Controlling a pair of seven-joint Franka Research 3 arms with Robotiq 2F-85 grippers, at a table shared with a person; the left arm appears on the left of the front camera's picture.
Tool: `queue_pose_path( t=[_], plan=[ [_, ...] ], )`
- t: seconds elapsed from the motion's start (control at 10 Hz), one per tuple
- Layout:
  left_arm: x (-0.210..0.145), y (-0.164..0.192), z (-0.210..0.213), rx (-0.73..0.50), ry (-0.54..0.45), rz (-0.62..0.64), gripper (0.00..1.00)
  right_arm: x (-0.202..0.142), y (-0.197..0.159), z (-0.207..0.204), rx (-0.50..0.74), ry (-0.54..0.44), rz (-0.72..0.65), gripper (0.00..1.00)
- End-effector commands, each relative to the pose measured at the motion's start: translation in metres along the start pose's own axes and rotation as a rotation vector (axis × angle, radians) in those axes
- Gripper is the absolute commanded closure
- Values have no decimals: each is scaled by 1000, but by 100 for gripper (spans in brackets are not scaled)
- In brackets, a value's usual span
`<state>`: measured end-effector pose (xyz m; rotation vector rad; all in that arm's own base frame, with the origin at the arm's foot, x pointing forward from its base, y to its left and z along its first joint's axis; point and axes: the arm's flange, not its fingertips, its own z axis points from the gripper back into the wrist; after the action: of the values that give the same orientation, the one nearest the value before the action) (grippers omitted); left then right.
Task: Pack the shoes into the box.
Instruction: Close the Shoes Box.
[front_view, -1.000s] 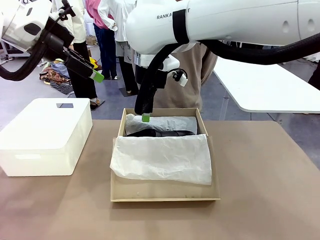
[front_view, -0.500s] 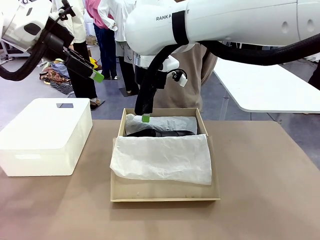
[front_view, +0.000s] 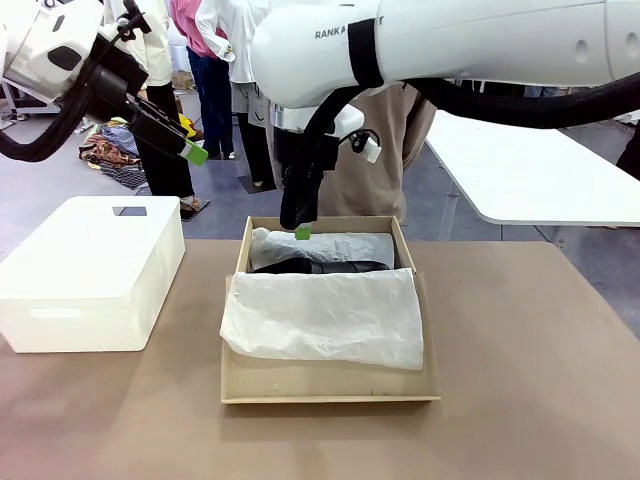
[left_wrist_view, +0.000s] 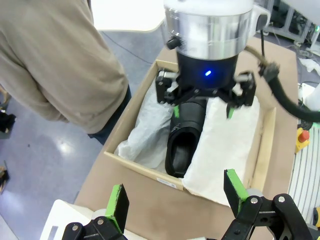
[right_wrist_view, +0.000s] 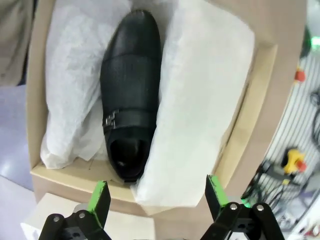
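right end effector (right_wrist_view: 157, 194) is hanging wide open, empty, above the black buckle shoe (right_wrist_view: 131, 90) in the cardboard shoebox (front_view: 330, 385); left end effector (left_wrist_view: 176, 194) is gaping empty too.

Robotics lab: white worktable (front_view: 540, 170), grey floor (front_view: 50, 195)

My table (front_view: 540, 380) has a plain brown top, and two things stand directly on it. The cardboard shoebox (front_view: 330, 385) sits right below my right pincer (front_view: 303, 232), its far end under the fingertips and its near wall toward me. The white plastic bin (front_view: 90, 270) sits below my left pincer (front_view: 195, 153), nearer to me, apart from the shoebox.
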<state>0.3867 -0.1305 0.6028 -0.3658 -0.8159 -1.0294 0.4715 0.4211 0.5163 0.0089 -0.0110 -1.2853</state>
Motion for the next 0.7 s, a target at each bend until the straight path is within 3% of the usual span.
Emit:
queue_pose_path(
  t=[0.0,0.6],
  plan=[
    [-4,1,-1,-15,-19,-15,0,36,-25,7,44,-120,185,0],
    [-4,1,-1,-15,-19,-15,0,144,-67,29,-92,-235,746,0]
  ],
)
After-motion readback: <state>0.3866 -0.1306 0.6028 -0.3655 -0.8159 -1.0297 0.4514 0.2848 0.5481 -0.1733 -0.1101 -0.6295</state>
